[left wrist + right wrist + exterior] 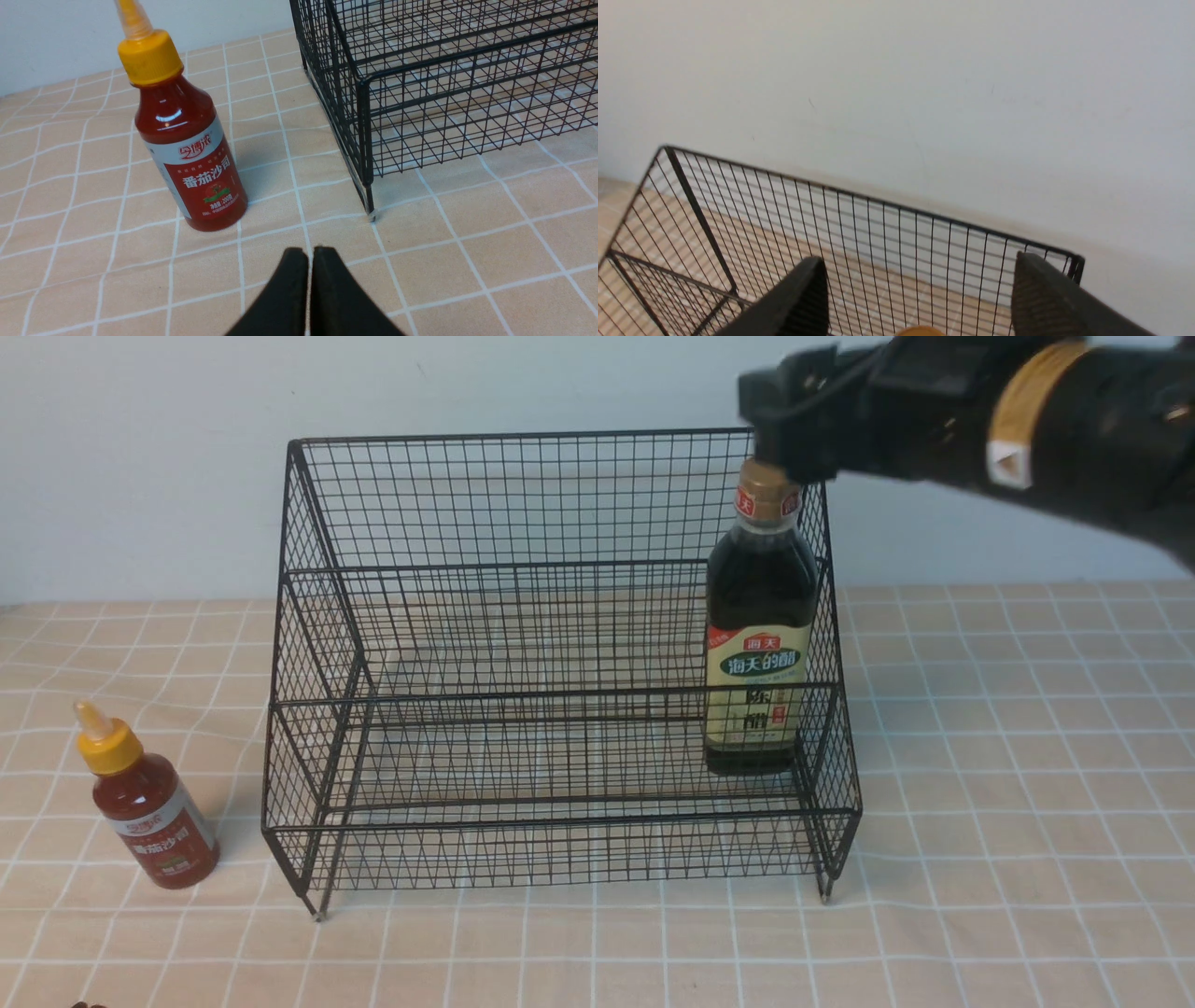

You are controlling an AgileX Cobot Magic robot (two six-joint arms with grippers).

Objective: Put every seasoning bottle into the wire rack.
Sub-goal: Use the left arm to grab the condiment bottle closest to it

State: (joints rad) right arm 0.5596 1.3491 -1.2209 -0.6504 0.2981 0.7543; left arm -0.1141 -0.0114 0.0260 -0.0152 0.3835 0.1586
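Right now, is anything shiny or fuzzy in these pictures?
Left wrist view: a white glare spot on the red sauce bottle, soft shadow beside it on the cloth; front view: even light, the right arm looks slightly smeared; right wrist view: the open right gripper looks soft up close.

vinegar bottle (pixel 758 635) upright in wire rack (pixel 560 819), right end; red sauce bottle (pixel 154 807) outside, left of rack.

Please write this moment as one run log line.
vinegar bottle: upright in wire rack, right end | right gripper: open above it | red sauce bottle: on table, outside rack | left gripper: shut
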